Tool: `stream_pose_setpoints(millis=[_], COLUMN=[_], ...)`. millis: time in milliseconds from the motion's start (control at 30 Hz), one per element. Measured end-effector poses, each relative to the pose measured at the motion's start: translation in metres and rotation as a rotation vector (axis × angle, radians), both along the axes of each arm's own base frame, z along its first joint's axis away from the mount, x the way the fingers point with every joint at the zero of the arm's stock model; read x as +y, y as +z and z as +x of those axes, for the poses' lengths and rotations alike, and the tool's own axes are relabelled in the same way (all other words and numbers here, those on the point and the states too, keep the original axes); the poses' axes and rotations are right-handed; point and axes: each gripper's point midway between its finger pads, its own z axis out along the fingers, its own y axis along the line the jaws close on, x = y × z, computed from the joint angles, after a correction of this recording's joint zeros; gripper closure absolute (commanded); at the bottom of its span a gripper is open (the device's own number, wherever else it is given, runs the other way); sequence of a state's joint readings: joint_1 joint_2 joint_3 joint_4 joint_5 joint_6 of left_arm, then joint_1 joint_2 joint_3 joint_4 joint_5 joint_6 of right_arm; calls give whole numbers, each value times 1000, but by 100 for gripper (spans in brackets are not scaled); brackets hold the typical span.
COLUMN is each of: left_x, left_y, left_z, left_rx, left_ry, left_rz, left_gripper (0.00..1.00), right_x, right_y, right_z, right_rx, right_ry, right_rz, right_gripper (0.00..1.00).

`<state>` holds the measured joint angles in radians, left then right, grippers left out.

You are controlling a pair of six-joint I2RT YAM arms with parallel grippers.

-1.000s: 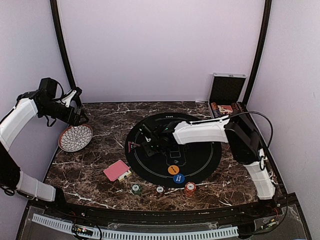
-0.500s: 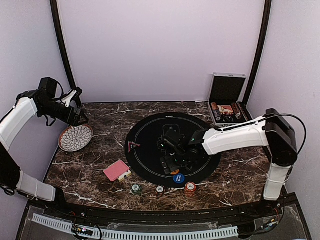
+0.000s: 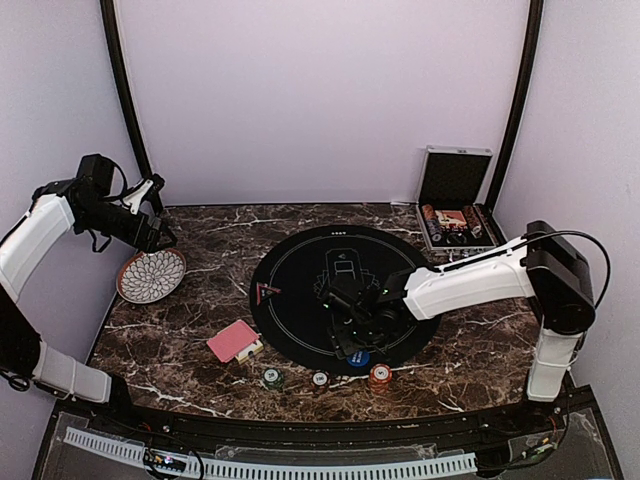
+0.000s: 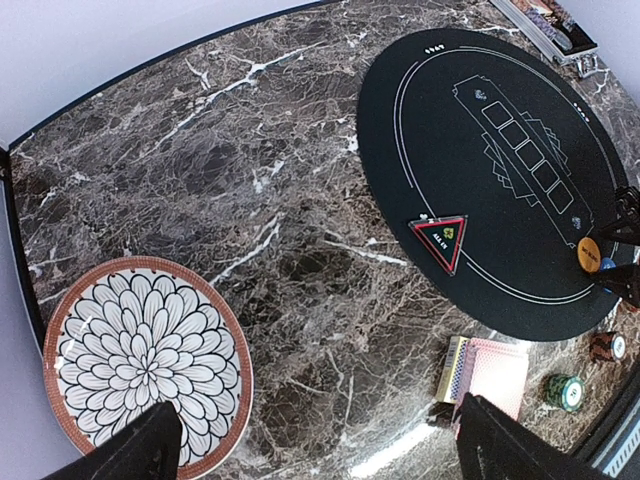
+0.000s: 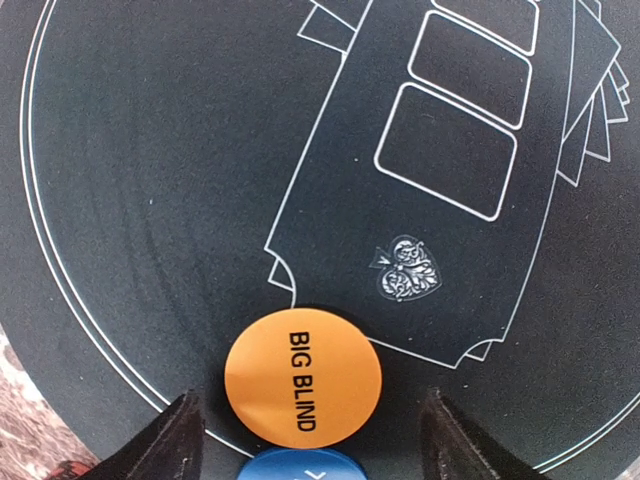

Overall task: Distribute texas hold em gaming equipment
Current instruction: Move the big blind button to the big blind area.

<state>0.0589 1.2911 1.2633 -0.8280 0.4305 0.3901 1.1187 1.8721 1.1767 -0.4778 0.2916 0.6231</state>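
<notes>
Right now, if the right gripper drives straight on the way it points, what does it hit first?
Most likely the orange BIG BLIND disc, lying on the black mat between the open fingers. A blue disc lies right beside it, and depth is unclear.

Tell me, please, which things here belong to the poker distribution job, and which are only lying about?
Belong to the job:
- red-backed card deck
- chips near the table edge
- orange BIG BLIND disc
- blue disc

Only lying about:
- patterned plate
- silver case
</notes>
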Motion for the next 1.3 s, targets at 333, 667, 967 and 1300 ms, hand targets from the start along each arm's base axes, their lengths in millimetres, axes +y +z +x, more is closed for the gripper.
stream_pose_setpoints(millis=[333, 667, 967, 1300], left_x=[0, 0, 0, 0], left_y=[4, 4, 11, 11], left_z=[0, 0, 2, 1], left_rx=[-5, -3, -19, -18], left_ry=[0, 0, 0, 0], left_rz=[0, 0, 1, 1], left_gripper=[1, 1, 1, 1], right_x=[1, 2, 4, 11], right_y=[-9, -9, -8, -6], right_z=[0, 4, 24, 74], right_rx=[9, 3, -15, -80], right_ry=[0, -10, -47, -95], right_rz=[-6, -1, 11, 21], right_gripper=[43, 50, 54, 55])
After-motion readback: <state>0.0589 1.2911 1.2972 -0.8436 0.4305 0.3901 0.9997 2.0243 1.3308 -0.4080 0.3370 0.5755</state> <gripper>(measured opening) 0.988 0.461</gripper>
